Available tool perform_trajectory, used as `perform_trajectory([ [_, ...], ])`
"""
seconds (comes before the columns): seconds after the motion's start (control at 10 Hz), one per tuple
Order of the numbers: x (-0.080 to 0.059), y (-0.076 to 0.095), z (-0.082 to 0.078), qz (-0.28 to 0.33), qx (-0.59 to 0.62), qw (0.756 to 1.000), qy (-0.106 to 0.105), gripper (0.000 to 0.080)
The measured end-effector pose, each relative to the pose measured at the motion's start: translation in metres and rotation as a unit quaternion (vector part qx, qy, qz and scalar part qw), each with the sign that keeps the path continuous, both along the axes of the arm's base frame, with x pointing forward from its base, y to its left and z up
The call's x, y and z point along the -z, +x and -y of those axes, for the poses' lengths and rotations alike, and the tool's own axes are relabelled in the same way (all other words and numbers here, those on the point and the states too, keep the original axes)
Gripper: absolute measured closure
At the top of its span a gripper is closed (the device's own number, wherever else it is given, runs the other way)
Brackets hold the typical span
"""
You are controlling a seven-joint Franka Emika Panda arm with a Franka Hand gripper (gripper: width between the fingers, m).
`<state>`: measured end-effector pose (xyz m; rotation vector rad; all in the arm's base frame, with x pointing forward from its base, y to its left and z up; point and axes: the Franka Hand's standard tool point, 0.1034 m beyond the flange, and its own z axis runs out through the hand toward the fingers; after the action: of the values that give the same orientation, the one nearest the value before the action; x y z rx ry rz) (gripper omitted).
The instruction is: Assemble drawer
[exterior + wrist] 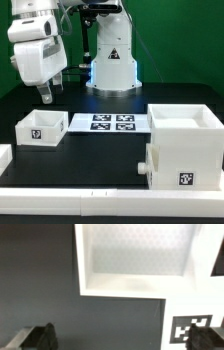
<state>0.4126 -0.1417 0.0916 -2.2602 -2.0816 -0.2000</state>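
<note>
Gripper [49, 96] open and empty behind the small tray [41, 128]; I'd centre the fingers over one wall before closing.

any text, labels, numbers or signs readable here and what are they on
No readable words or numbers.
Warning triangle sign on the arm base; its symbol is too small to read.
Square black-and-white tags, patterns only: tray, casing, marker board.
</note>
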Motion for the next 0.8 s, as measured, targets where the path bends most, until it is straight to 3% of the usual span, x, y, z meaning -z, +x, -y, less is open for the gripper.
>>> perform_trajectory([
  [0.2, 0.001, -0.003, 0.002, -0.002, -0.004, 1.0, 0.0, 0.015],
  [0.3, 0.006, -0.013, 0.01, -0.004, -0.013, 1.0, 0.001, 0.015],
  [0.5, 0.025, -0.056, 0.03, -0.019, 0.003, 1.0, 0.014, 0.015],
  [0.8, 0.055, -0.076, 0.026, -0.038, 0.018, 0.998, 0.043, 0.015],
])
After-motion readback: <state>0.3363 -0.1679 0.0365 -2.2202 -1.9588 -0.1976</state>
